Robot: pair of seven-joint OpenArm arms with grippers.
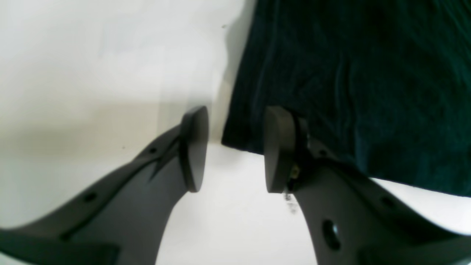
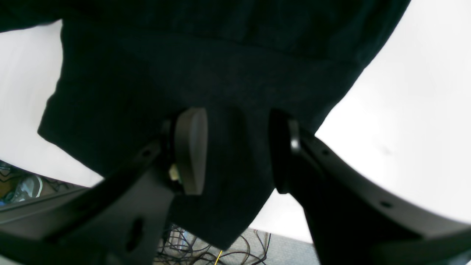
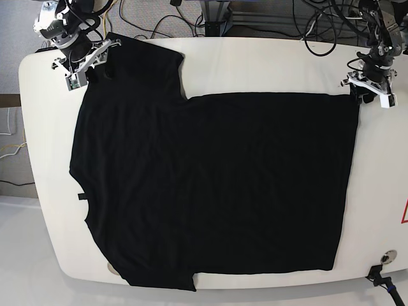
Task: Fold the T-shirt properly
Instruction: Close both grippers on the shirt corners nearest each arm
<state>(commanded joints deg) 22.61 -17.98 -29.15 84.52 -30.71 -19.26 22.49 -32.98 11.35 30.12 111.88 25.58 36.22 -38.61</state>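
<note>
The black T-shirt (image 3: 210, 185) lies spread flat on the white table (image 3: 255, 64), plain side up, neck toward the left edge. My right gripper (image 3: 86, 64) hovers at the far-left sleeve. In the right wrist view that gripper (image 2: 235, 152) is open, its fingers (image 2: 191, 151) straddling the sleeve cloth (image 2: 206, 73) near the table edge. My left gripper (image 3: 368, 86) sits at the far-right hem corner. Seen from the left wrist, it (image 1: 235, 151) is open, and the corner of the T-shirt (image 1: 349, 92) reaches just between its pads (image 1: 193, 147).
Cables (image 3: 255, 13) run behind the table's far edge. Floor and tangled wires (image 2: 206, 250) show below the table edge by the sleeve. A small round metal fitting (image 3: 385, 258) sits at the near-right corner.
</note>
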